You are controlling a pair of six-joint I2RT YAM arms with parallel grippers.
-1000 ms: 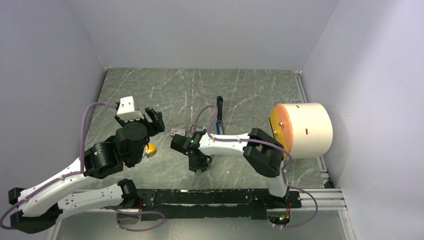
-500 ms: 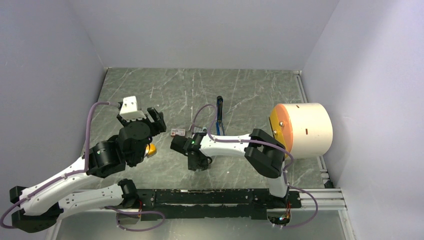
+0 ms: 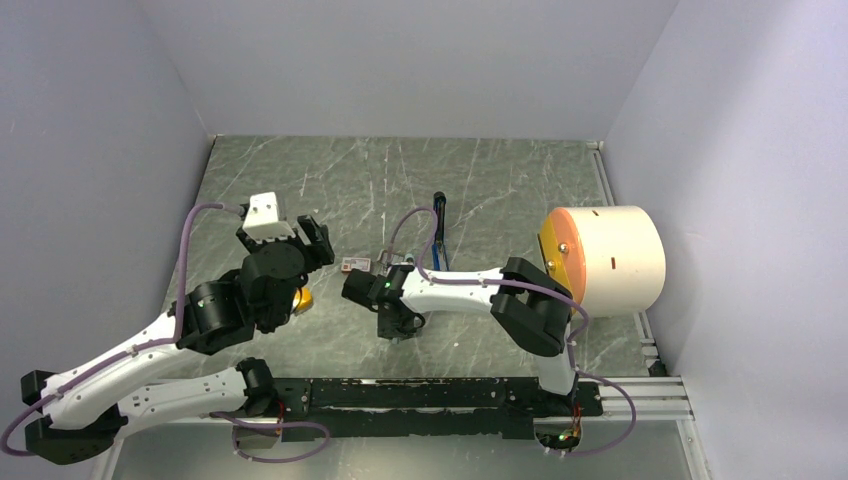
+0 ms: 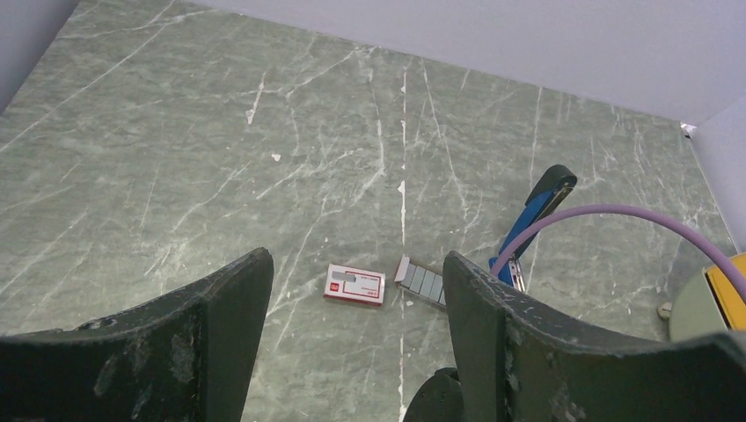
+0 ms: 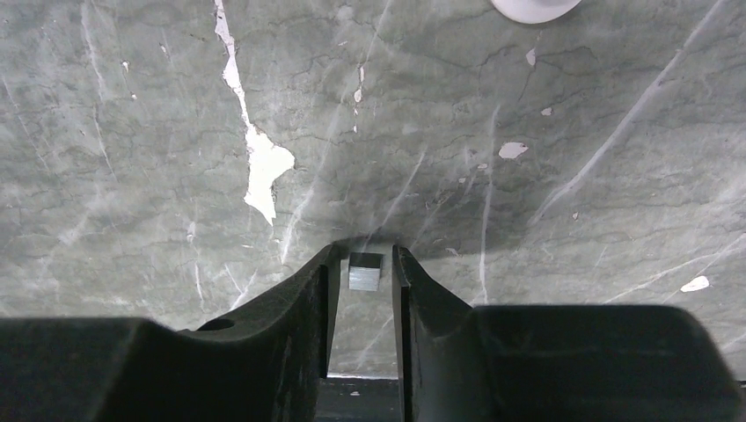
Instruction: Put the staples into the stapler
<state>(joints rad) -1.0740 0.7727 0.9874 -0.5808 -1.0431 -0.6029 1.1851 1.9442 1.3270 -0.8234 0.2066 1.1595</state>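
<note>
One strip of staples (image 5: pixel 365 271): short, silvery, seen end-on at lower centre of the right wrist view, against the green marbled tabletop (image 5: pixel 132 132). It rests on the surface and is not lifted.

Two arms. The right end effector (image 5: pixel 362 255) has its fingers narrowly parted and straddles the strip, with a sliver of gap on each side; it is not visibly pinching. The left end effector (image 4: pixel 356 264) is spread wide with nothing between its fingers and hangs above the tabletop.

One stapler (image 4: pixel 538 204): slim, blue with black parts, at right of the left wrist view, its lower end crossed by a purple cable (image 4: pixel 616 211).

One red-and-white box (image 4: pixel 354 285) and one grey tray (image 4: pixel 422 280): lower centre of that view, just beside each other.

Handling, judged: the strip is very light, stiff along its length but brittle at its joints, and smooth enough to slip or twist. It is best taken across its two flat sides near mid-length with light pressure. A hard squeeze, or a grip at one end, risks snapping or tipping it.
</note>
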